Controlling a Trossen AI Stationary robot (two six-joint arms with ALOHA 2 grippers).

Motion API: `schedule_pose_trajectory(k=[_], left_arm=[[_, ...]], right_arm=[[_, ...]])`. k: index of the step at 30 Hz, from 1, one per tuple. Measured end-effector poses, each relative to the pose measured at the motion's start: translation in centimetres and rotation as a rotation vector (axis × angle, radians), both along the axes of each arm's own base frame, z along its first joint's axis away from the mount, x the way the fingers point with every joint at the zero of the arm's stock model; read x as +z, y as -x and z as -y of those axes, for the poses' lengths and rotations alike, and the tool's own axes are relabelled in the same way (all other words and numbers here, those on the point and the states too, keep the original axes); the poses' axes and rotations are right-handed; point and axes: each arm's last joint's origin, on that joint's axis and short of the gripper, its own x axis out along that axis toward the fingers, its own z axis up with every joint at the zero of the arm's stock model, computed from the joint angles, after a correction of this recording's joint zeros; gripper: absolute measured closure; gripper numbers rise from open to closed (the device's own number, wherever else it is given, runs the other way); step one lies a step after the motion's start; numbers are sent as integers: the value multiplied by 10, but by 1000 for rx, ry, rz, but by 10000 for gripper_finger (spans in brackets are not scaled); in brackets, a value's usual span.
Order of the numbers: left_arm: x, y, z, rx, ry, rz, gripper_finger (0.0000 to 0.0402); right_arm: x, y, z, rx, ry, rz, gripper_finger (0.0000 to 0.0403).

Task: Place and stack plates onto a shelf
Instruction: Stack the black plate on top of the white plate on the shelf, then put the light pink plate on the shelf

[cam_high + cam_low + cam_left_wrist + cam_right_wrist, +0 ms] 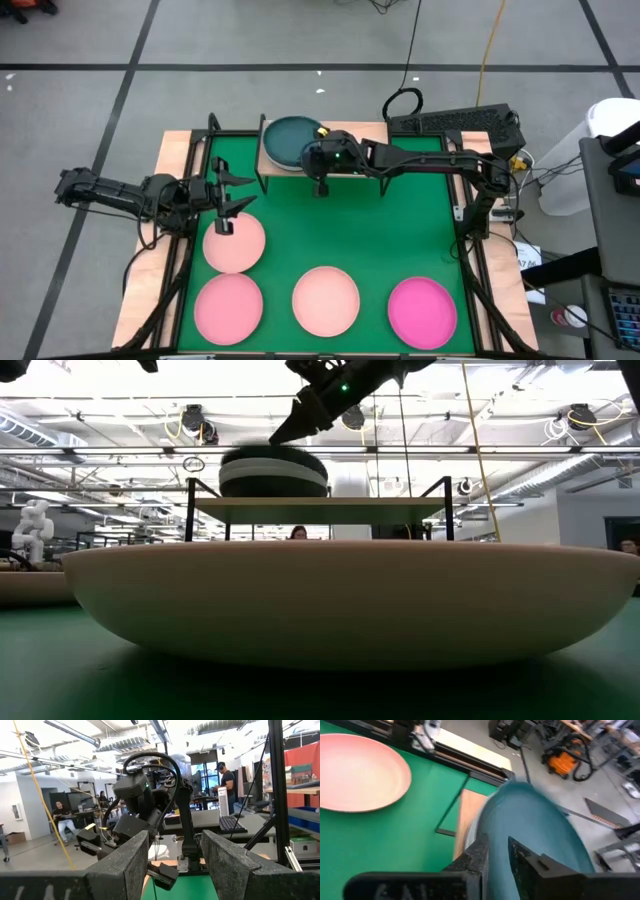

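Observation:
A dark teal plate (290,140) tops a stack of dark and pale plates (273,472) that stands on the left half of the light-wood shelf (370,160) at the table's far edge. My right gripper (322,158) is at this plate's right rim, shut on it. On the green table lie two peach plates (234,243) (325,300), a pink plate (228,305) and a magenta plate (421,312). My left gripper (232,197) hovers open over the far edge of the left peach plate and touches nothing. My right gripper pinches the dark teal plate's right rim (506,827) between its two fingers (479,854), one on the plate's inner side and one on its outer side. It comes slanting down from the table's right. The plate sits on top of the stack on the shelf.
The shelf's right half (400,158) is bare board on thin black legs (446,510). Black frame rails (190,215) line the table's sides. In the low view the near peach plate (350,600) fills the foreground. People are in the room behind the table.

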Motion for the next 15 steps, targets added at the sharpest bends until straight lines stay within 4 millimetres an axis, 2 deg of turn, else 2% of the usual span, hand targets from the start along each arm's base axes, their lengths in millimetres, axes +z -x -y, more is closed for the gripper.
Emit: schedule_pose_trajectory(k=[8, 12, 15], left_arm=[[-1, 0, 0, 0, -2, -8, 211], [-1, 0, 0, 0, -2, -11, 211], [-1, 0, 0, -1, -1, -15, 211]], right_arm=[[0, 0, 0, -24, 16, -9, 333], [4, 2, -9, 0, 22, -6, 333], [16, 6, -20, 27, 31, 28, 332]])
